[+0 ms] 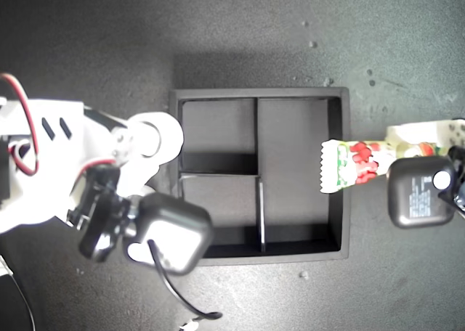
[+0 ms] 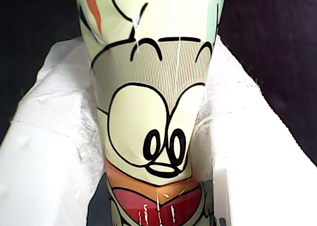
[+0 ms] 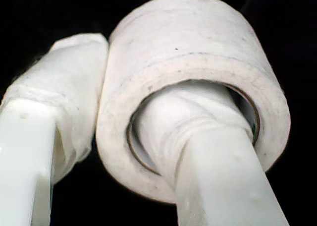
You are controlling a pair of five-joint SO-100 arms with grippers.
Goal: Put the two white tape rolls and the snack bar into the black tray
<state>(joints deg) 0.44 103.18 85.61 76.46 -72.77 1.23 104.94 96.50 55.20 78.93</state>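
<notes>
The black tray [image 1: 258,94] lies mid-table, and nothing shows in its compartments. A white tape roll [image 1: 157,134] hangs at the tray's wall on the exterior view's left. My second gripper [image 1: 145,144] is shut on it. In the second wrist view one finger [image 3: 198,137] passes through the tape roll's [image 3: 198,42] hole and the other presses its outer wall. My first gripper [image 1: 398,151] is shut on the snack bar [image 1: 350,164], whose crimped white end pokes over the tray's wall on the exterior view's right. Padded fingers [image 2: 44,151] flank the snack bar's [image 2: 153,112] cartoon wrapper.
The table [image 1: 240,33] is dark and speckled, with small crumbs behind the tray. Red wires [image 1: 25,128] loop off the second arm at the exterior view's left. A black cable [image 1: 178,298] trails toward the front edge.
</notes>
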